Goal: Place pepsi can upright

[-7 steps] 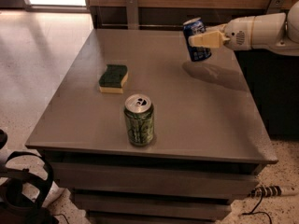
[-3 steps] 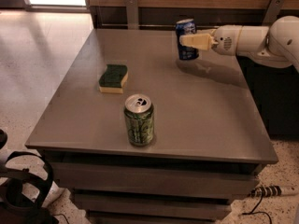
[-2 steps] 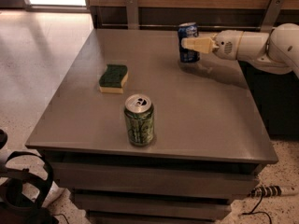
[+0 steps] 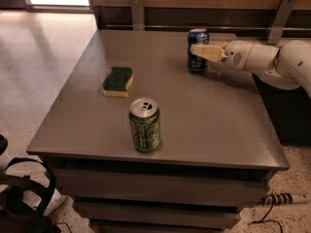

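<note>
Upright blue pepsi can (image 4: pixel 198 37) in pincer (image 4: pixel 195 50)

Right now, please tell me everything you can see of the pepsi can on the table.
The pepsi can is dark blue with white and light-blue markings and a silver top rim, and it looks like aluminium. It stands upright near the far right part of the grey table, and its base appears to rest on the surface. The pale gripper reaches in from the right and crosses its middle, hiding part of the label. Nothing else touches it.
</note>
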Robot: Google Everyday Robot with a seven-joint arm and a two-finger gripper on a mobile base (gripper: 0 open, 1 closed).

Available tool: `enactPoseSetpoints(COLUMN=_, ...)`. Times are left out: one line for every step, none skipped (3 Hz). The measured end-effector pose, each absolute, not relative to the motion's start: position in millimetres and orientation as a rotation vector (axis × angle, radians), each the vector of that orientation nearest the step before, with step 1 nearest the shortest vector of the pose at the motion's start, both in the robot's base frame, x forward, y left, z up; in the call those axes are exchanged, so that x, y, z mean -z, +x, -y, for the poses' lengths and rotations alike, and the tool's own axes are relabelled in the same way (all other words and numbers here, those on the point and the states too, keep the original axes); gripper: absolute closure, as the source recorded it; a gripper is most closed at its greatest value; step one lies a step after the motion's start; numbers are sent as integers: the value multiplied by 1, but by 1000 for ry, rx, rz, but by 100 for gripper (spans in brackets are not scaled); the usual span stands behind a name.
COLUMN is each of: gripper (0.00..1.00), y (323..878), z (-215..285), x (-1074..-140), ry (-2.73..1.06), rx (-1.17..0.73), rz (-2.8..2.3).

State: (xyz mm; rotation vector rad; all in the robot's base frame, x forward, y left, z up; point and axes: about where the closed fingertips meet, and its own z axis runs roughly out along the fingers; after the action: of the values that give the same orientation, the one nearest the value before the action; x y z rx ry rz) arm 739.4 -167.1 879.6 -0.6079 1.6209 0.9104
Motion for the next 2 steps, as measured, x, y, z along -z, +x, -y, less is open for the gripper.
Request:
enactPoseSetpoints(gripper=100, y=740, z=170, x=-877, ry=-579, rx=-909, rz=-1590)
enactPoseSetpoints(gripper=82, y=740, z=166, x=-877, ry=-583, rx=-913, rz=-1589)
